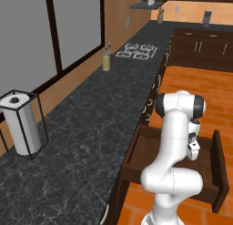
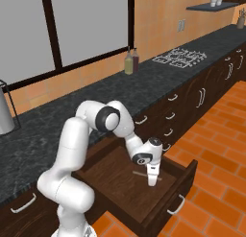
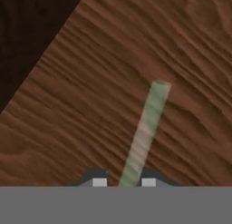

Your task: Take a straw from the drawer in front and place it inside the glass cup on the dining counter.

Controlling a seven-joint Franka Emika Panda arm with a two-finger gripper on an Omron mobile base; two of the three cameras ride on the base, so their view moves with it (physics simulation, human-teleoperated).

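Where we stand, with the drawer pulled out in front of us, this is what we see.

Drawer: the drawer [image 2: 122,183] is wide open below the black desk [image 1: 86,128], its pale curved handle [image 2: 176,204] on the front panel facing the orange tiled floor [image 2: 216,154].

Hand: our hand [image 2: 152,182] points straight down into the drawer, tips at or just above the wooden bottom. In the hand view the two fingertips [image 3: 99,182] stand slightly apart with the straw running between them; we cannot tell whether they press on it.

Straw: the straw [image 3: 146,130] lies flat on the drawer's bottom, reaching away from the fingertips at a slight slant. From the right base view it shows as a thin pale line [image 2: 140,174] just beside the hand.

Desk: a paper towel roll [image 1: 20,124] in a wire holder stands near us on the black stone; bottles [image 2: 130,62] stand further along, beside the hob [image 2: 180,57].
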